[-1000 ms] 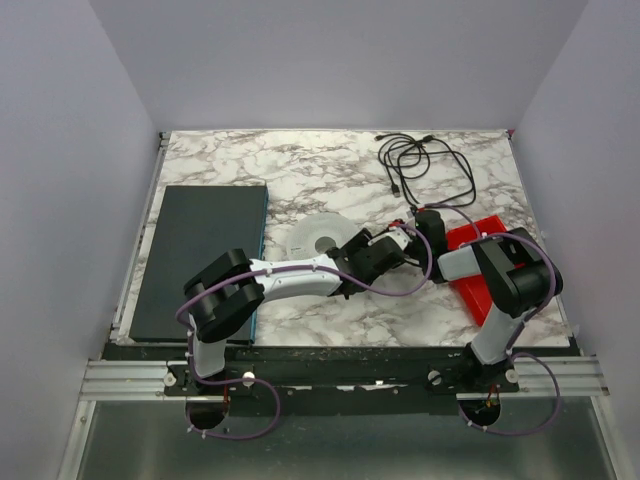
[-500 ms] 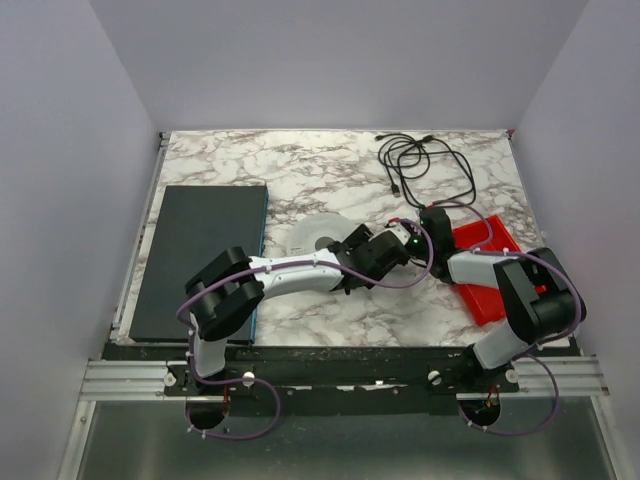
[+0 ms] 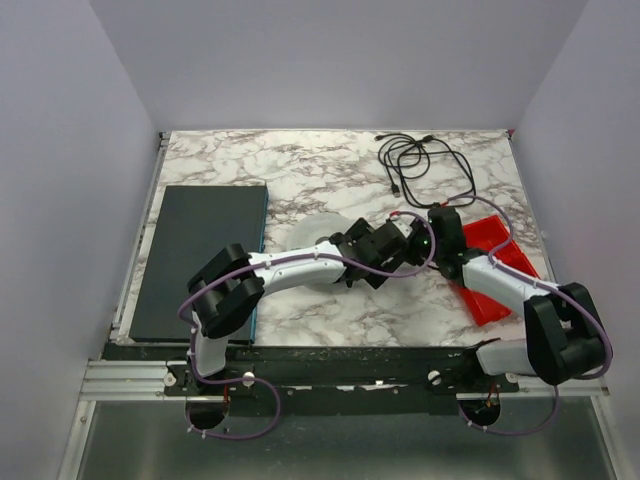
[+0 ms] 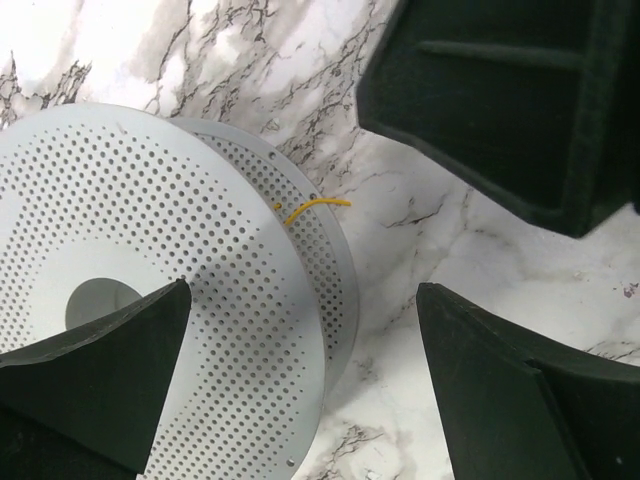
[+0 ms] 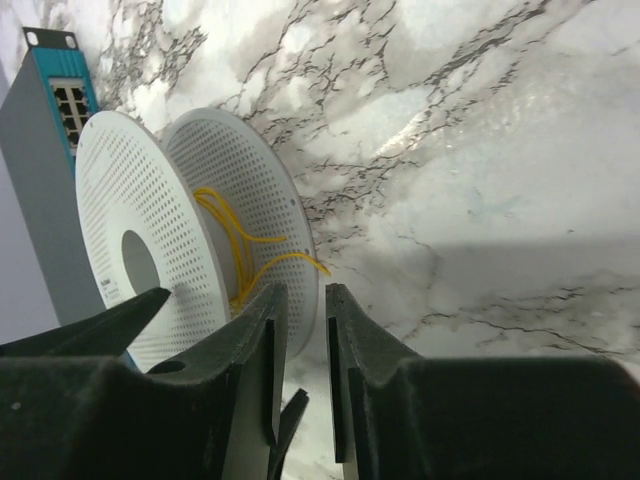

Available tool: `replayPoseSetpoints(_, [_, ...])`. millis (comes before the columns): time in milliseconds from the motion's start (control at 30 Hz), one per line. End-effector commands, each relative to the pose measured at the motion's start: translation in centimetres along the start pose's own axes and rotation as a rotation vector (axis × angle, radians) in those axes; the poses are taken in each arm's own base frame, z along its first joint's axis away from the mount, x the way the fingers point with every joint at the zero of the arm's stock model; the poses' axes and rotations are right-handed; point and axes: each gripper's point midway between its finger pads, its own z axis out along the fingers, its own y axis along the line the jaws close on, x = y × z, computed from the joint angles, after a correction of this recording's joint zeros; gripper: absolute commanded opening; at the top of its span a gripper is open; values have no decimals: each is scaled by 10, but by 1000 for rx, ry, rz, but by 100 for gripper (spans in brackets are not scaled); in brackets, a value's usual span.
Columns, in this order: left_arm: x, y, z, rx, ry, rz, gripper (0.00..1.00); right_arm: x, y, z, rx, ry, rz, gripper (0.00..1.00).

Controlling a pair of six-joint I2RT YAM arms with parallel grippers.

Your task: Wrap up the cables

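Wrapping is already under way, though the black cables [image 3: 412, 160] are lying in one loose tangle at the upper right, well apart from the single white spool [image 3: 312, 238] at centre, which is carrying a wound yellow cable [image 5: 235, 250]. The left gripper [image 4: 303, 300] is hovering spread wide and empty; the right gripper [image 5: 300, 300] is pinched nearly closed on nothing. One red tray [image 3: 500, 250] and one dark box [image 3: 200, 255] are sitting alongside.
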Motion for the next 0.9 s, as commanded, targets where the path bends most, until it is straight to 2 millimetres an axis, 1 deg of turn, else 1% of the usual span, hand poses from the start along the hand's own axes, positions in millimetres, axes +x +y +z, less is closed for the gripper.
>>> replayPoseSetpoints(0, [-24, 4, -5, 15, -21, -57, 99, -14, -10, -11, 91, -55, -46, 32])
replayPoseSetpoints(100, [-48, 12, -18, 21, -64, -90, 99, -22, -4, -18, 86, -76, -60, 38])
replayPoseSetpoints(167, [-61, 17, -27, 26, -88, -106, 99, -26, 1, -23, 89, -82, -72, 45])
replayPoseSetpoints(200, [-67, 21, -32, 25, -99, -111, 99, -28, 4, -26, 87, -88, -77, 52])
replayPoseSetpoints(333, [-78, 36, -53, 11, -115, -158, 99, -37, 17, -37, 68, -108, -93, 71])
replayPoseSetpoints(400, [-81, 46, -67, 22, -131, -222, 99, -40, 24, -42, 55, -118, -105, 78])
replayPoseSetpoints(433, [-80, 53, -73, 27, -132, -256, 99, -43, 27, -45, 50, -126, -114, 81])
replayPoseSetpoints(567, [-76, 83, -111, 52, -190, -411, 99, -55, 43, -60, 28, -158, -160, 87])
replayPoseSetpoints(633, [-73, 96, -130, 94, -241, -495, 99, -63, 52, -69, 16, -182, -183, 88])
replayPoseSetpoints(667, [-67, 103, -136, 117, -259, -528, 99, -66, 58, -73, 5, -194, -192, 90])
replayPoseSetpoints(700, [-68, 107, -150, 156, -309, -560, 99, -70, 63, -78, -7, -206, -201, 94])
replayPoseSetpoints(733, [-62, 113, -155, 166, -328, -587, 99, -73, 69, -81, -17, -215, -210, 98])
replayPoseSetpoints(767, [-59, 120, -166, 170, -363, -612, 99, -75, 72, -84, -19, -219, -218, 100])
replayPoseSetpoints(867, [-40, 139, -181, 131, -396, -666, 99, -81, 80, -89, -26, -239, -240, 100])
